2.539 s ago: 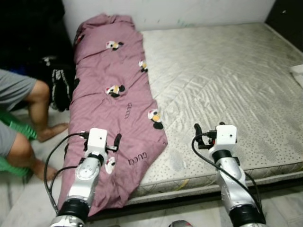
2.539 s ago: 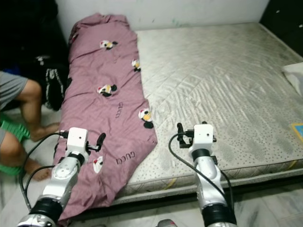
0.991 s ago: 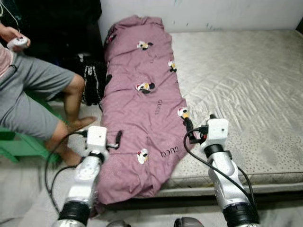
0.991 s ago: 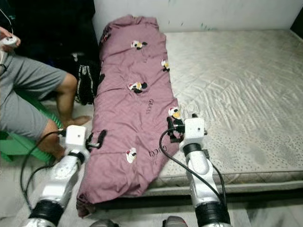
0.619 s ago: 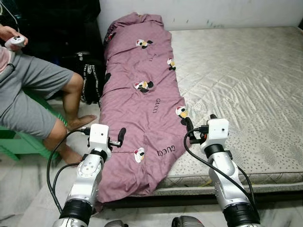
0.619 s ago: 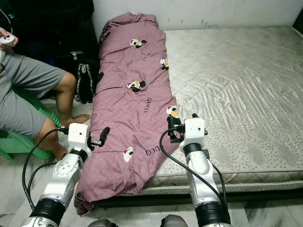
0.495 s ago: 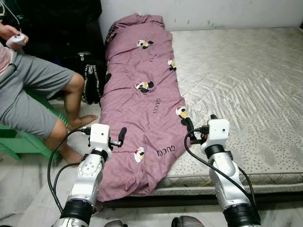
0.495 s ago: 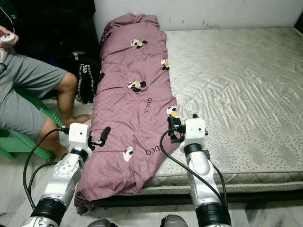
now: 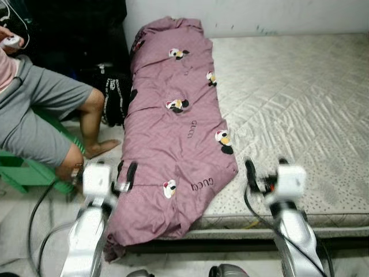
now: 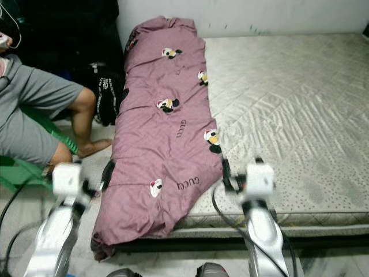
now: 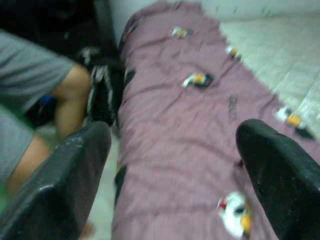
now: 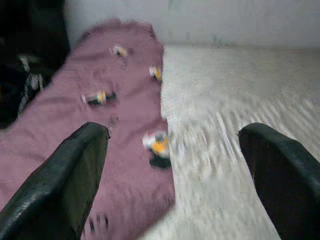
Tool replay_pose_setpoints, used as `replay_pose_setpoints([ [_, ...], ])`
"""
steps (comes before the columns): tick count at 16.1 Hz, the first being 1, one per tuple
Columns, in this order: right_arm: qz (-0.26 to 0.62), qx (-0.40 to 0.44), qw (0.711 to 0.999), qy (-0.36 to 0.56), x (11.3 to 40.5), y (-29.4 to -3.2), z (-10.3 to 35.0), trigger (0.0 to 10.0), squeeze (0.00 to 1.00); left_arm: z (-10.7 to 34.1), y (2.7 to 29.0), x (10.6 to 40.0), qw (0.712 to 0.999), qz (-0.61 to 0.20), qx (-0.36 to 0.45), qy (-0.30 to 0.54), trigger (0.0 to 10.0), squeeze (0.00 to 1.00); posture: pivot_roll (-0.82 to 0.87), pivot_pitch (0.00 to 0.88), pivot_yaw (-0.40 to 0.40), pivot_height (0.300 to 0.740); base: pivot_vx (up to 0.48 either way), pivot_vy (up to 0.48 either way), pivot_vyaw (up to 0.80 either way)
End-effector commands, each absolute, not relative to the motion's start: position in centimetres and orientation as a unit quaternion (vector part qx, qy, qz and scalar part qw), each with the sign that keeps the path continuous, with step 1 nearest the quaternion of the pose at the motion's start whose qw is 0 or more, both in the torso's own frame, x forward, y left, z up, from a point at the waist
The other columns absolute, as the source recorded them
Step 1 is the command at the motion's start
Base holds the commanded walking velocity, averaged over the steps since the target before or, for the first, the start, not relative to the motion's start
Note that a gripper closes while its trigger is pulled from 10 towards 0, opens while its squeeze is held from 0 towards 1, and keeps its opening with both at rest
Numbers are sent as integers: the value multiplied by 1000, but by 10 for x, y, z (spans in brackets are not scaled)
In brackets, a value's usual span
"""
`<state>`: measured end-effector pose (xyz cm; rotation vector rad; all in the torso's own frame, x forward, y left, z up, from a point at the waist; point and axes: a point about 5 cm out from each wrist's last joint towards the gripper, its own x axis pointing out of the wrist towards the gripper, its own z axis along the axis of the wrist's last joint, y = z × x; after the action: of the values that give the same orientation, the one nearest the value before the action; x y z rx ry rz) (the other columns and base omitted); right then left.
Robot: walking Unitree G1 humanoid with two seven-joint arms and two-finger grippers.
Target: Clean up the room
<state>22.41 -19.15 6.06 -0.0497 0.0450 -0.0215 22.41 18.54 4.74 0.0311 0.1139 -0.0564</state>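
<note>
Head and wrist views toward bed [image 9: 288, 92]

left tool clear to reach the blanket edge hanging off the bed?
Probably yes. The left tool is open beside the blanket where it drapes off the mattress, nothing between them; the person's leg sits farther left.

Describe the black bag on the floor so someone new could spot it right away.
Start at the bare mattress, then its left edge where the mauve blanket hangs. The black bag sits on the floor between that blanket and the seated person's knee; white lettering marks it out against the dark corner.

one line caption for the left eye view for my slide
Both grippers raised before a mauve blanket lying along the mattress edge, a person seated nearby.
</note>
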Motion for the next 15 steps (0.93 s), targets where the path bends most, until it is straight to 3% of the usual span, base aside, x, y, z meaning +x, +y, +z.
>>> replay_pose_setpoints([
  [1,-15,-26,999,14,225,-193,67,10000,0,53,193,223,998,-16,22,51,10000,0,-68,0,65,740,0,0,0],
  [8,-14,-12,1000,10,237,-178,73,10000,0,65,187,239,999,-23,29,39,10000,0,-66,0,60,740,0,0,0],
  [15,-16,-17,1000,8,244,-180,76,10000,0,71,183,247,999,-14,25,29,10000,0,-70,0,64,740,0,0,-800],
])
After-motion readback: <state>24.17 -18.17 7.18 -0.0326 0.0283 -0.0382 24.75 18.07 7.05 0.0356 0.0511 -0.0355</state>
